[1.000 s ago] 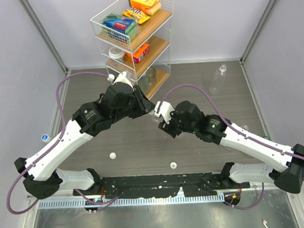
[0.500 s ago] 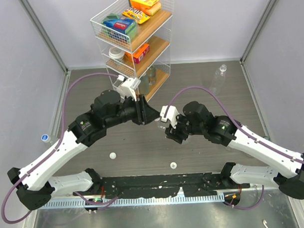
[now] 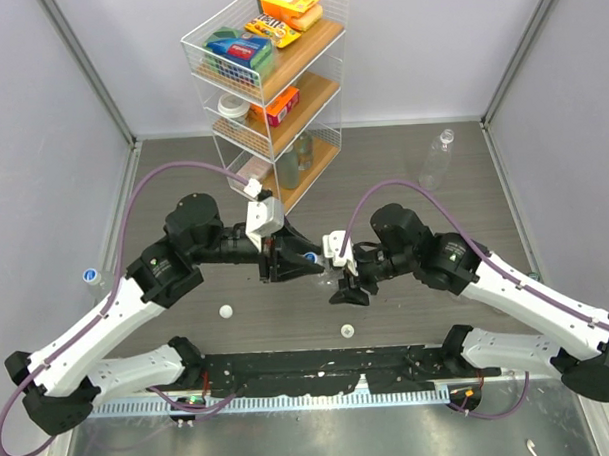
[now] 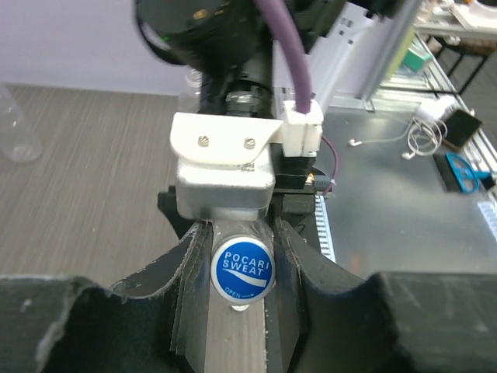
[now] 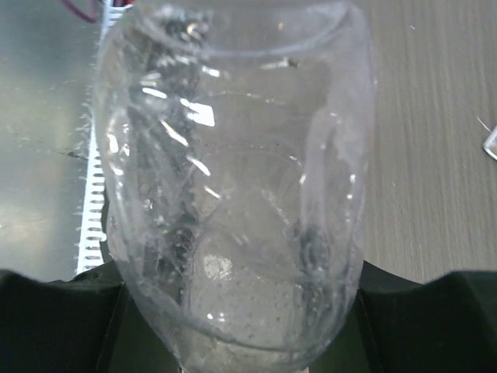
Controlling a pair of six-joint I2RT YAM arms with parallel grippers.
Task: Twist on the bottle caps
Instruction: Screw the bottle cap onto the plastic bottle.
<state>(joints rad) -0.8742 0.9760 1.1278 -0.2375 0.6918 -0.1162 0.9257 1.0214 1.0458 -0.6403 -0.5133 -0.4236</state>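
Blue cap point(image 4: 242, 268) pinched in the left gripper point(image 3: 302, 260) sits on the neck of the bottle point(image 5: 233, 194) clamped by the right gripper point(image 3: 340, 277); next, let go and grip it again, then twist further.

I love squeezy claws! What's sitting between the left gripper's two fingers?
A round blue bottle cap printed POCARI SWEAT sits there, pinched on both sides by the left gripper. The left wrist view shows it best.
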